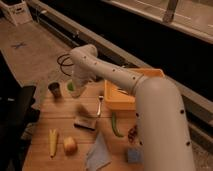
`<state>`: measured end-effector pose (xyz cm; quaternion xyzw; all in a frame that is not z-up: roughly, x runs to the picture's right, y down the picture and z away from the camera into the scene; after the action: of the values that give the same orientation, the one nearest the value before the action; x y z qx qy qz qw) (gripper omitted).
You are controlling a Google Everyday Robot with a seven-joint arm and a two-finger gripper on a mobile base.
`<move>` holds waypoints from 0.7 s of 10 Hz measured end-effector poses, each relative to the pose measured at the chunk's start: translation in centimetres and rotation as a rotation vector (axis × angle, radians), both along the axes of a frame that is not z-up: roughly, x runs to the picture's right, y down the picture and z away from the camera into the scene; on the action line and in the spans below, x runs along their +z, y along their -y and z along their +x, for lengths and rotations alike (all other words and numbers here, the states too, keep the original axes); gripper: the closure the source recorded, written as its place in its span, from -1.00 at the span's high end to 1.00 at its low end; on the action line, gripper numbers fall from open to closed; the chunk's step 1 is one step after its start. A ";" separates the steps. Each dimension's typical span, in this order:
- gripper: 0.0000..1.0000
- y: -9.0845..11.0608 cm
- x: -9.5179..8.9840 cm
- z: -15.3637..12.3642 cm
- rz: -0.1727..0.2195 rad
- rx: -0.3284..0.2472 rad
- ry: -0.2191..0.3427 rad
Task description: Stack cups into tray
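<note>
Gripper [74,86] raised above the far left of the wooden table [55,119], fingers clamped shut, apparently on the green cup [70,86] peeking out beside it. Probably thin light plastic, a bit slick and easy to squash, so best pinched across the rim wall, gently. Looks upright, mouth up, long axis vertical, though mostly hidden by the wrist. Dark brown cup [54,90] standing upright just to its left, not touched. Yellow tray [118,98] off to the right, well apart, partly behind the arm. No white cup clearly in sight.
</note>
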<state>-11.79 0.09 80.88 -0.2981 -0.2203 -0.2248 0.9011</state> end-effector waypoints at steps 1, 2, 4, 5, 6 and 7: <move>-1.00 1.4 -0.6 2.4 0.010 0.023 -0.036; -1.00 3.2 -1.4 4.8 0.025 0.056 -0.071; -1.00 6.2 -3.3 9.7 0.047 0.125 -0.149; -1.00 7.3 -4.2 11.9 0.056 0.165 -0.180; -1.00 8.0 -4.9 13.7 0.067 0.199 -0.204; -1.00 8.0 -4.9 13.7 0.068 0.200 -0.203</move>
<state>1.89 -7.95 75.97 -0.2653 -0.1487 -0.1099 0.9463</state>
